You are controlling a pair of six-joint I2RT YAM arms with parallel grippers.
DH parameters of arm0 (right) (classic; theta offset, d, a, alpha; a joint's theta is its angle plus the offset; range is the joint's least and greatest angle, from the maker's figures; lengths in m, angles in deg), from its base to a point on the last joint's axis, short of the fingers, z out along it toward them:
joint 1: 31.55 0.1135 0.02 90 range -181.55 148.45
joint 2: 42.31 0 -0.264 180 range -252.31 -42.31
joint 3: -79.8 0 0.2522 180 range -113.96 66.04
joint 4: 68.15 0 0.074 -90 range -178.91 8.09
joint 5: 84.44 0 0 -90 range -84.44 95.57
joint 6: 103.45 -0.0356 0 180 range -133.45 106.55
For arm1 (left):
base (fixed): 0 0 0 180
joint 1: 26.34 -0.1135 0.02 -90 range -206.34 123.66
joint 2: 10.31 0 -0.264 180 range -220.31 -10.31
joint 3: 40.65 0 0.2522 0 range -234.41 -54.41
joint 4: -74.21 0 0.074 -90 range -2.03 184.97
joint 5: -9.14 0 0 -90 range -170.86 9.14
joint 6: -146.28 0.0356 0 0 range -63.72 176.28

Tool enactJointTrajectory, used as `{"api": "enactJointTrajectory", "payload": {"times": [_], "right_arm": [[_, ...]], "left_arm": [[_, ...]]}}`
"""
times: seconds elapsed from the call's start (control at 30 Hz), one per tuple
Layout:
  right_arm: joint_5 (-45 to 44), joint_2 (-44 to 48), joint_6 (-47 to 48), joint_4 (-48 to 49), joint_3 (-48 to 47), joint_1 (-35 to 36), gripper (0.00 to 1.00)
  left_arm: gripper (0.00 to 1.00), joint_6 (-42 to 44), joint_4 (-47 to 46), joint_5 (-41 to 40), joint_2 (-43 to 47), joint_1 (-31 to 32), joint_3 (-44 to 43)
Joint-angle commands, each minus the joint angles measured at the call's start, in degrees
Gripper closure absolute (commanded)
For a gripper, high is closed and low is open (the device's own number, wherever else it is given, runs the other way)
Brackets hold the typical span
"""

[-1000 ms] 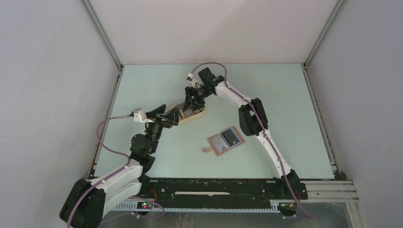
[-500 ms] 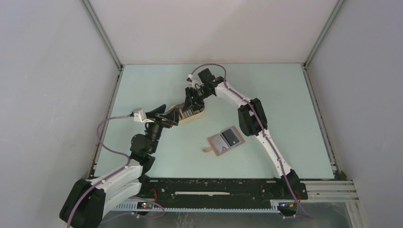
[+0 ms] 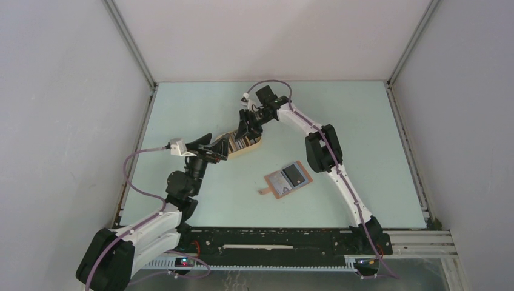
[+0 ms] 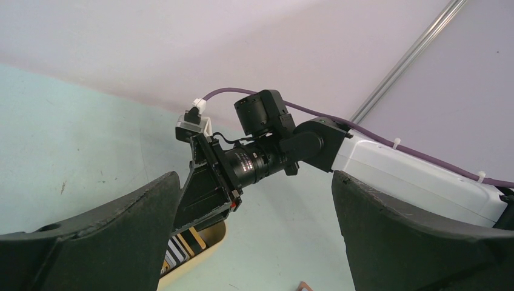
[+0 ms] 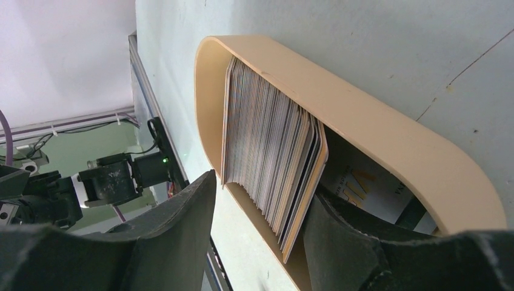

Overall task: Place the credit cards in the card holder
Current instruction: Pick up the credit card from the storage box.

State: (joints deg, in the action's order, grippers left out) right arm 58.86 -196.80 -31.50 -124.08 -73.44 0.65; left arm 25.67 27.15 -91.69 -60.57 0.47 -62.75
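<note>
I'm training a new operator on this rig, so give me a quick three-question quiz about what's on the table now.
1. True or false: the card holder lies inside the tan tray.
2. Which pincer has a finger in the tray, beside the cards? A) left B) right
3. Fill in: the tray's cards stand packed on ____.
Key: 1 false; 2 B, the right pincer; 3 edge.

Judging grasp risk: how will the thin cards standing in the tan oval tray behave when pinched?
The thin cards look flat and smooth, so probably stiff but slippery. Packed on edge, leaning, neighbours may lift along. The tan oval tray looks light; it might slide.
</note>
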Motion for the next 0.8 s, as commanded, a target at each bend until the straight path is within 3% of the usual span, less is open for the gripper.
{"api": "enactJointTrajectory", "payload": {"times": [0.0, 0.77], "right_arm": [[1.5, 5.2, 0.9, -0.5, -0.6, -0.5, 0.4], [-3.8, 7.7, 4.5, -3.3, 2.2, -2.2, 0.42]], "left_arm": [[0.0, -0.2, -2.2, -0.3, -0.1, -0.5, 1.3], [0.0, -0.2, -2.2, -0.2, -0.2, -0.5, 1.3]]}}
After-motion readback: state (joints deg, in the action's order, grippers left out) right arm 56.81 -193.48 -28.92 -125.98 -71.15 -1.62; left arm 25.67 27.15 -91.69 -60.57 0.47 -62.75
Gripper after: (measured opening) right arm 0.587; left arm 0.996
